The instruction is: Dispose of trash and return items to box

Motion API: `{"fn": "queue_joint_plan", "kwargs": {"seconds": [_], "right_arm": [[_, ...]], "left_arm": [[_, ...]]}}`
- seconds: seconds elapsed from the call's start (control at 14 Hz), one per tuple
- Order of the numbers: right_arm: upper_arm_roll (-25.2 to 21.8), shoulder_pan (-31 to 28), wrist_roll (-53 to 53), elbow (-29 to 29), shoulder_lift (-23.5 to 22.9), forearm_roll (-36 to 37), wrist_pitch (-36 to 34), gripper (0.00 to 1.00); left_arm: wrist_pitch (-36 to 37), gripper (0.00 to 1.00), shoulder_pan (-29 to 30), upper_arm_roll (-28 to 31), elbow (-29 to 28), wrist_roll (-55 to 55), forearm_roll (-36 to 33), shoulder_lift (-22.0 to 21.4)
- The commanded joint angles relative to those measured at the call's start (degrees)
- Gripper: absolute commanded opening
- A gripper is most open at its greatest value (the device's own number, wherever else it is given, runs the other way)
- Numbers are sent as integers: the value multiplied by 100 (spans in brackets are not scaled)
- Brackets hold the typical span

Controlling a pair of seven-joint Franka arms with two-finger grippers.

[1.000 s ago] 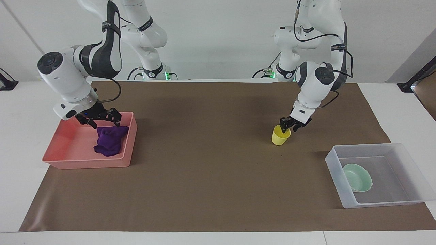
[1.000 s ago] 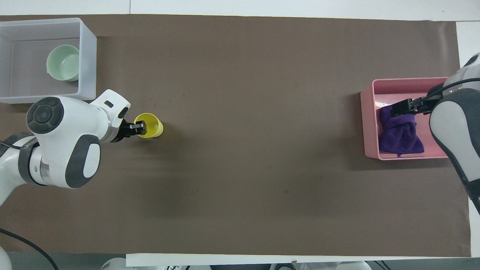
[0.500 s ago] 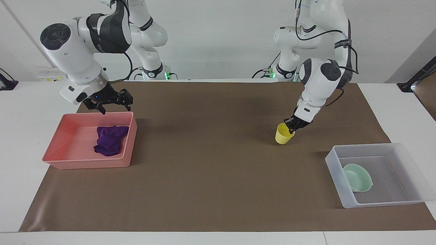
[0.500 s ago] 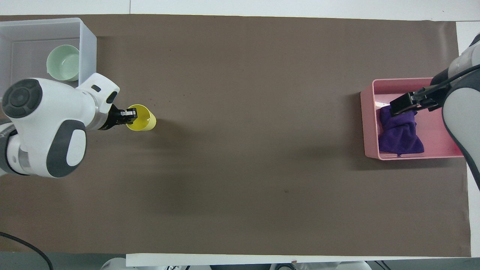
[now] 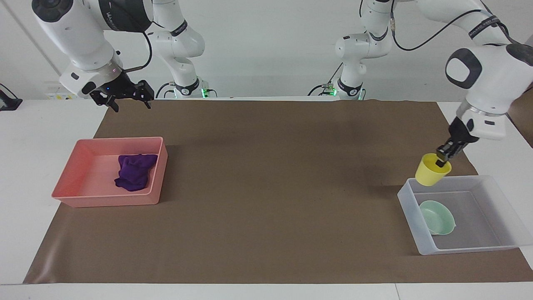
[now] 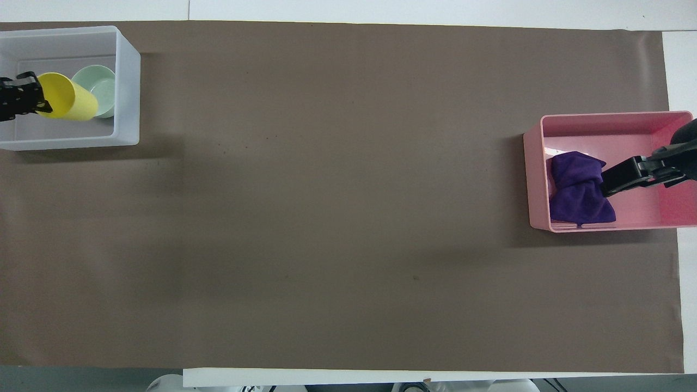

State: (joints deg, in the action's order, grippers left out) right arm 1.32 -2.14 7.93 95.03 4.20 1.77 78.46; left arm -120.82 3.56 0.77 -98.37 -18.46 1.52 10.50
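My left gripper (image 5: 441, 161) is shut on the rim of the yellow cup (image 5: 432, 174) and holds it tilted in the air over the clear box (image 5: 406, 199), at the rim nearer the robots. In the overhead view the cup (image 6: 69, 99) hangs from the left gripper (image 6: 23, 99) over the box (image 6: 128, 81), beside the mint-green bowl (image 6: 102, 87). The bowl (image 5: 437, 216) lies in the box. The purple cloth (image 5: 134, 171) lies in the pink tray (image 5: 104, 200). My right gripper (image 5: 130, 100) is open and empty, raised high over the tray's robot-side edge.
A brown mat (image 5: 266, 187) covers the table between the tray and the box. In the overhead view the right gripper (image 6: 621, 178) overlaps the cloth (image 6: 574, 190) in the pink tray (image 6: 599, 116) but is well above it.
My left gripper has lifted the yellow cup off the mat and carried it over the clear box. My right gripper has risen from the cloth and pulled back toward the robots.
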Motion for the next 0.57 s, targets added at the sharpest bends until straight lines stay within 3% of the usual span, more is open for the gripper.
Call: {"fn": "queue_joint_plan", "kwargs": {"seconds": [0.0,0.36,0.43,0.5], "right_arm": [[26,-32,16,209,195,7,-112,100],[17,-50,-2,200,195,-10,-121,99],[17,-50,-28,191,187,-28,-51,98],[17,-67,-37,165,178,-132,19,96]], "left_arm": [[-652,0,30,-42,416,-114,-143,1039],[-970,0,75,-50,266,-88,-152,1393],[-883,26,66,-50,310,-79,-161,1393],[-873,95,40,-50,328,-79,-161,1385]]}}
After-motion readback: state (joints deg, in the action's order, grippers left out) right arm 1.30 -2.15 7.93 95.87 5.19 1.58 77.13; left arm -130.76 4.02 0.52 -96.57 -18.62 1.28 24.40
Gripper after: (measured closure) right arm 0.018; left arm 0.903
